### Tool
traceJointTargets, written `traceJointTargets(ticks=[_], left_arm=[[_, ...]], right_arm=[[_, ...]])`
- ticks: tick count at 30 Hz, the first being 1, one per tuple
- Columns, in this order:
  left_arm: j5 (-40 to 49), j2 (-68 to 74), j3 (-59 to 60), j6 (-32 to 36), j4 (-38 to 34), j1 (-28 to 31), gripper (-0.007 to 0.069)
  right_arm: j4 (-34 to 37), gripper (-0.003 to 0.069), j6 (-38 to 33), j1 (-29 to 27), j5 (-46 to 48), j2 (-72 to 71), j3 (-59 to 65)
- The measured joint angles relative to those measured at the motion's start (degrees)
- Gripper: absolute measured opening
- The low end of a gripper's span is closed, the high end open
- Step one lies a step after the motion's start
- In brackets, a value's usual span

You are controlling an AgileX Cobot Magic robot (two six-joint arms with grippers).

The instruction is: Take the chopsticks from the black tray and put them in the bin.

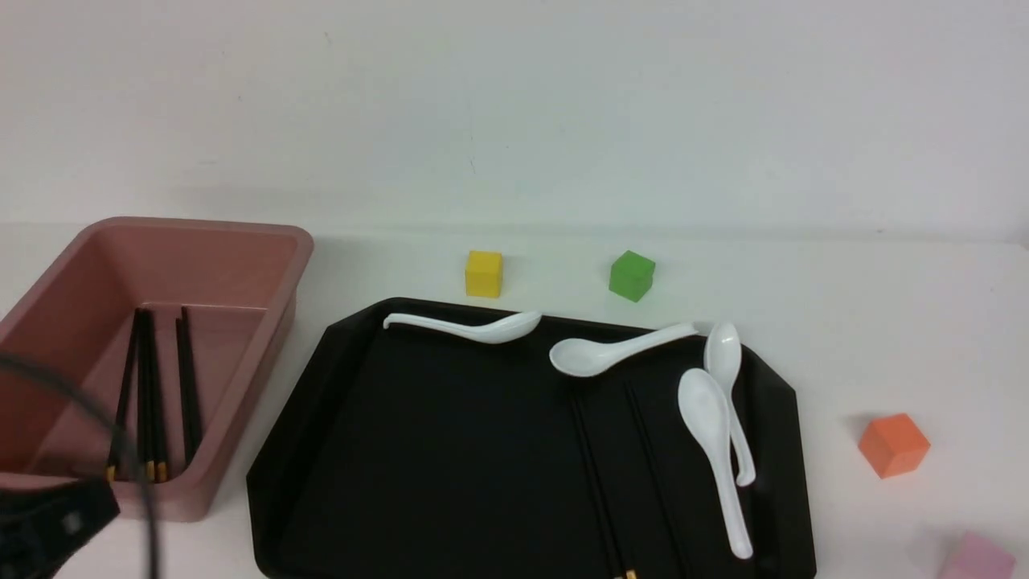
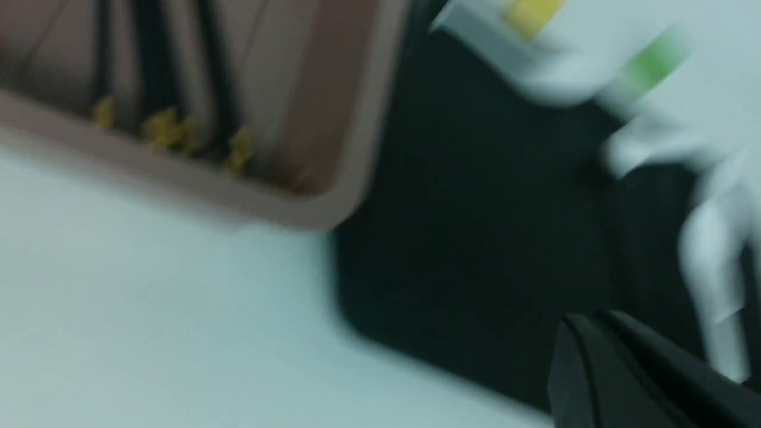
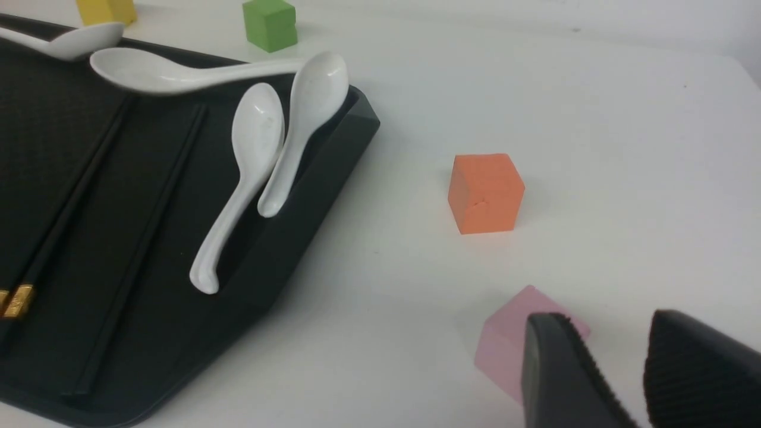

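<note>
Chopsticks [image 1: 596, 474] on tray [image 1: 418, 450]: light, stiff, slick; likely best pinched mid-shaft. Right gripper [image 3: 609, 333] spread, empty; left gripper [image 2: 600, 351] blurred, cannot tell.

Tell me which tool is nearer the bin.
Left. The left tool is by the bin's near rim, towards the tray. The right tool is beside the pink cube, on the side of the tray away from the bin.
</note>
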Motion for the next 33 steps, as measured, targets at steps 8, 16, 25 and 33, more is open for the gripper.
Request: traceJointTargets(ticks=[8,16,25,33], left_arm=[[-5.0,-14.2,4.3,0.2,-2.4,0.0,-0.0013],[-5.0,-14.2,4.3,0.2,-2.6,0.0,-0.0013],[-5.0,-14.2,4.3,0.3,-2.7,0.0,-0.0013],[-5.0,-14.2,4.3,0.4,-2.7,0.0,-0.0011]], right_arm=[[0.0,0.0242,0.0,0.0,0.0,0.0,0.0],[0.0,0.0242,0.0,0.0,0.0,0.0,0.0],[0.0,0.0242,0.0,0.0,0.0,0.0,0.0],[0.0,0.0242,0.0,0.0,0.0,0.0,0.0]])
